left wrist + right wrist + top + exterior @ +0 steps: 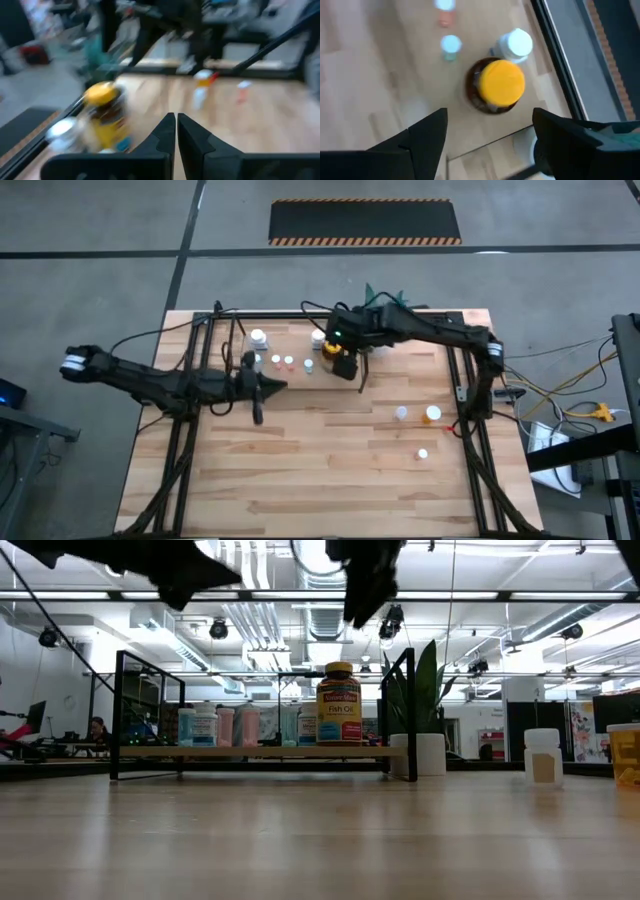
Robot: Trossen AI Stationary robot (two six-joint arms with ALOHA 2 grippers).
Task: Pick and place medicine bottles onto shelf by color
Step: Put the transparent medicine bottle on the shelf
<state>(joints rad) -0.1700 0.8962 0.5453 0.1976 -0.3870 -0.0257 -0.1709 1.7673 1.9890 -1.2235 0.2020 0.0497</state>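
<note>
Low view shows us the big brown bottle [339,704] with the yellow cap standing up on the shelf [260,751], near its right end. Small bottles [205,726] stand in a row on the shelf to its left (some caps look white, some pink). Our right gripper [490,125] hangs over the big bottle with its fingers [427,131] wide apart, and it does not touch the bottle. Right beside the yellow cap stands a white-capped bottle [518,43], and more small ones sit a bit farther along.

From the high view we see the left gripper [257,416] out over the bare table, near the shelf, with its fingers pressed together and nothing in them.

More small bottles [432,414] wait on the table [330,480] on the right side, well apart from the shelf. A green plant [428,690] in a white pot stands just beside the shelf's right end.
</note>
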